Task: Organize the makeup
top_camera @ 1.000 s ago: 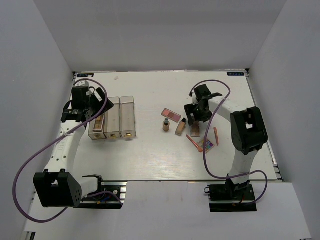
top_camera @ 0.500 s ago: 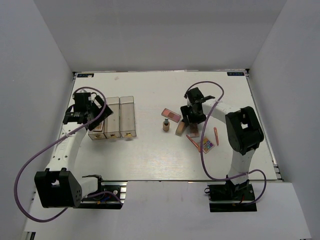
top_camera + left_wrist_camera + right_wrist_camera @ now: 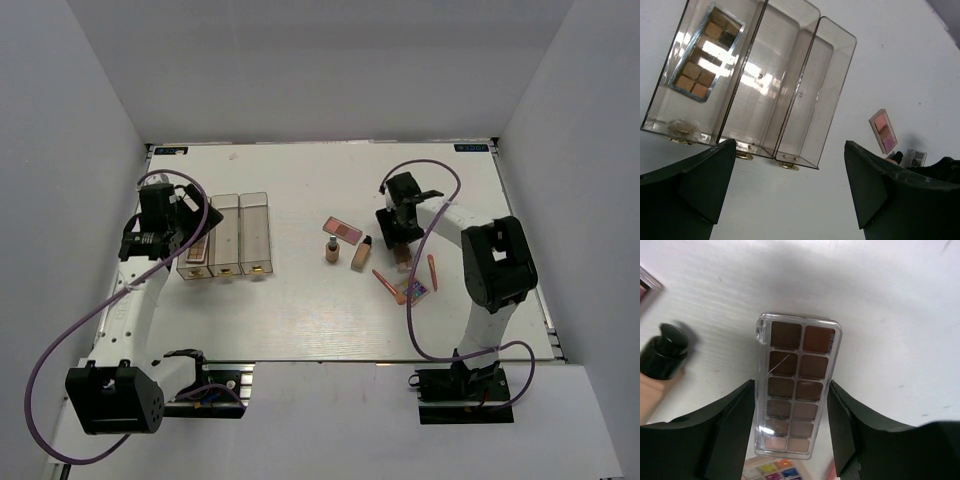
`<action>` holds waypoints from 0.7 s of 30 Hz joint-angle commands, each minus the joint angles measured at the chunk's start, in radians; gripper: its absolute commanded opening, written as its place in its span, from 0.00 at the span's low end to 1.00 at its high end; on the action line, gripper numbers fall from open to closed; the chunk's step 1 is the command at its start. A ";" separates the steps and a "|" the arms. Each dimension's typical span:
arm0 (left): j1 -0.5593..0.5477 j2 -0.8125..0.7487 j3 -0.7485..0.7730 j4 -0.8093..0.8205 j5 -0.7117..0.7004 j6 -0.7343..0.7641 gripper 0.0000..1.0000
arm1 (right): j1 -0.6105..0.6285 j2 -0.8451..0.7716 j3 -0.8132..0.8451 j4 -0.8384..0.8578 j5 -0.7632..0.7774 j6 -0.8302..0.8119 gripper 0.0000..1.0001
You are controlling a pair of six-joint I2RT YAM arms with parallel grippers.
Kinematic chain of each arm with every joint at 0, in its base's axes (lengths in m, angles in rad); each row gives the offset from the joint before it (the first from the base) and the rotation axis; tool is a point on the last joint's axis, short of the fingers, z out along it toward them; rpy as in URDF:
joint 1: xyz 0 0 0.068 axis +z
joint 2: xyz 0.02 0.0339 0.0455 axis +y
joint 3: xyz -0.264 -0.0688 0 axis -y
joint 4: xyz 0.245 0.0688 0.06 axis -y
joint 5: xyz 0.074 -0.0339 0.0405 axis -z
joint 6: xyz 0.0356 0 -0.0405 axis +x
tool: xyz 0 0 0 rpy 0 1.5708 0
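Note:
My right gripper (image 3: 398,232) (image 3: 791,383) is shut on a brown palette (image 3: 795,385) across its width and holds it just above the table; the palette also shows in the top view (image 3: 403,257). Under it lie a multicolour palette (image 3: 415,290) (image 3: 772,471), two pink-red pencils (image 3: 388,285) (image 3: 432,271) and a lying foundation bottle (image 3: 361,254) (image 3: 660,365). Another bottle (image 3: 331,249) stands upright by a pink palette (image 3: 343,229) (image 3: 883,131). My left gripper (image 3: 168,225) (image 3: 790,145) is open and empty beside the clear box (image 3: 240,235) (image 3: 805,100).
The clear three-compartment box holds another brown palette (image 3: 197,245) (image 3: 705,55) in its left compartment; the other two compartments hold nothing. Purple cables loop over both arms. White walls close in the table on three sides.
My right gripper swung left, then back right, and the brown palette moved with it. My left gripper drew back a little from the clear box.

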 commanded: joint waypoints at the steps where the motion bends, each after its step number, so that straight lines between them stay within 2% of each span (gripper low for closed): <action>1: 0.006 -0.046 0.023 0.076 0.066 0.021 0.98 | -0.004 -0.087 0.105 0.018 0.008 -0.172 0.05; 3: 0.006 -0.069 0.026 0.102 0.095 0.021 0.98 | -0.001 -0.107 0.148 0.038 -0.014 -0.229 0.05; 5: 0.006 -0.094 0.028 0.140 0.120 0.023 0.98 | 0.006 -0.092 0.264 0.021 -0.084 -0.290 0.03; 10: -0.003 -0.147 0.035 0.225 0.166 0.056 0.98 | 0.048 0.064 0.654 -0.086 -0.305 -0.242 0.04; 13: -0.003 -0.193 0.041 0.279 0.192 0.076 0.98 | 0.104 0.150 0.814 -0.115 -0.423 -0.208 0.04; 21: -0.003 -0.299 0.034 0.398 0.284 0.107 0.98 | 0.319 0.265 0.968 0.133 -0.594 -0.126 0.01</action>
